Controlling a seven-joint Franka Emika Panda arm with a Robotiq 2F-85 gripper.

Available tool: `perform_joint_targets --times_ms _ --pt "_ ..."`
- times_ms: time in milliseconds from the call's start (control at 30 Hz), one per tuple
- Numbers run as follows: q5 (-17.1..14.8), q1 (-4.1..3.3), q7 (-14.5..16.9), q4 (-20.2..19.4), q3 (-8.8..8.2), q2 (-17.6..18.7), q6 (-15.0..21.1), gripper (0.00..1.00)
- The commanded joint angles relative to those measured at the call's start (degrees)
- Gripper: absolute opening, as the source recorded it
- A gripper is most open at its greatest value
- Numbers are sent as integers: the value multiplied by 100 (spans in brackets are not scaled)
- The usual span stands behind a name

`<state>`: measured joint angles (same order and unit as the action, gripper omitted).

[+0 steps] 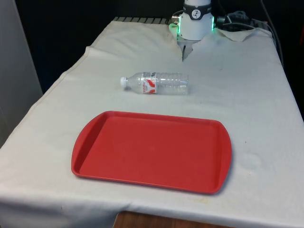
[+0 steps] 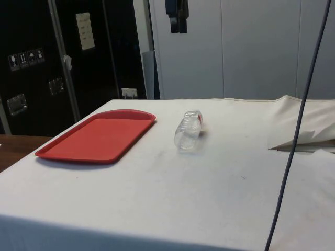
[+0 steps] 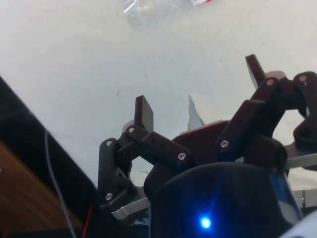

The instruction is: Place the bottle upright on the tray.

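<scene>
White cloth [image 1: 266, 118]: ribbed clear plastic bottle [image 1: 156, 83] lying flat, beside rounded red tray [image 1: 152, 151].

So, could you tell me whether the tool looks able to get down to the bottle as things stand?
Probably yes. The bottle lies on its side on bare cloth, apart from the red tray, with nothing over or against it. The tool hangs high above, fingers open.

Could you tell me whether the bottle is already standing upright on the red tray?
No, the bottle lies on its side on the white cloth, apart from the red tray.
</scene>
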<state>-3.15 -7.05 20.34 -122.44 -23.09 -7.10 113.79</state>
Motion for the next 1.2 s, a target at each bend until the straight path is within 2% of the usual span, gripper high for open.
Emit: perform_joint_targets --times_ms 0,33,67,133,300,333,400,567,633,667,700,900,933,1167 --pt "138 6 -86 -57 17 -46 109 100" --pt "172 6 -92 -57 17 -52 126 100" --pt "69 0 -23 -17 0 -6 40 100" --pt "281 23 -86 -52 0 -29 178 100" --pt "458 46 -74 -40 -52 6 275 100" --pt "390 29 -40 -29 -57 0 212 100" --pt "550 63 -46 -34 -103 52 350 100" --pt "659 92 29 -40 -201 155 504 100" --pt "682 103 80 -34 -258 195 567 100" --pt "636 80 80 -34 -264 201 533 100" --pt "699 109 132 -29 -309 241 625 100" --pt "676 120 350 23 -521 407 785 100" --pt "665 103 321 0 -510 367 751 100" --pt "665 103 367 29 -550 413 791 100"
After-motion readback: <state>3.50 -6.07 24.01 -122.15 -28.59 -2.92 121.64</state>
